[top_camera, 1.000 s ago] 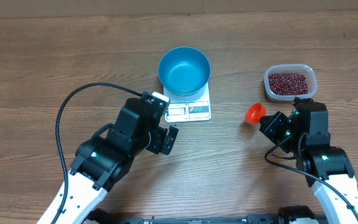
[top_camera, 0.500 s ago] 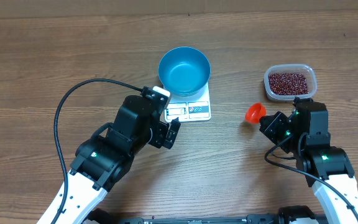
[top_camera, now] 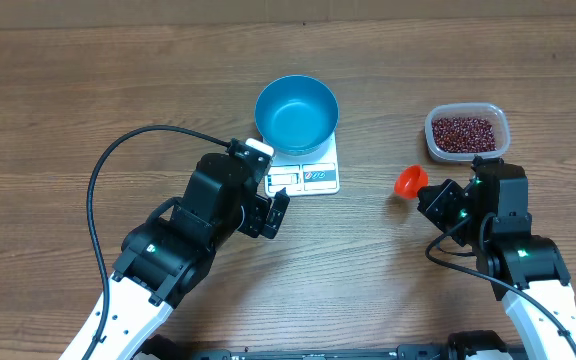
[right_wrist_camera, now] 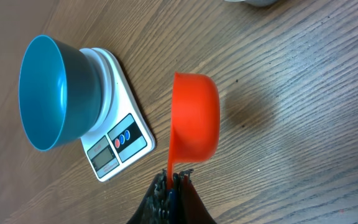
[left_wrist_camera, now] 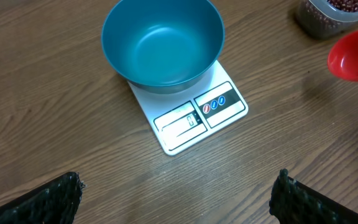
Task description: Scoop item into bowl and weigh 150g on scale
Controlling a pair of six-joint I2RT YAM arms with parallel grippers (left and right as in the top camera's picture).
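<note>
Beans (top_camera: 465, 133) fill tub (top_camera: 431, 136) — seen whole overhead only.

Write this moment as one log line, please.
bowl empty on scale | right end effector shut on scoop | left end effector open | beans in tub

The left arm (top_camera: 183, 240) is made of blocky matt-black housings, with a smooth white link toward the lower left of the frame. A thin black cable (top_camera: 183, 133) arcs beside it, and a small white block (top_camera: 257, 155) sits by the left hand (left_wrist_camera: 178, 198). Its fingers (left_wrist_camera: 45, 200) are black with a knobbly surface. The right arm (top_camera: 503, 235), at lower right, is likewise black above white and dotted with small green lights (top_camera: 460, 213). The right hand (right_wrist_camera: 171, 190) is black, with a shorter black cable (top_camera: 433, 250) beside the arm.
</note>
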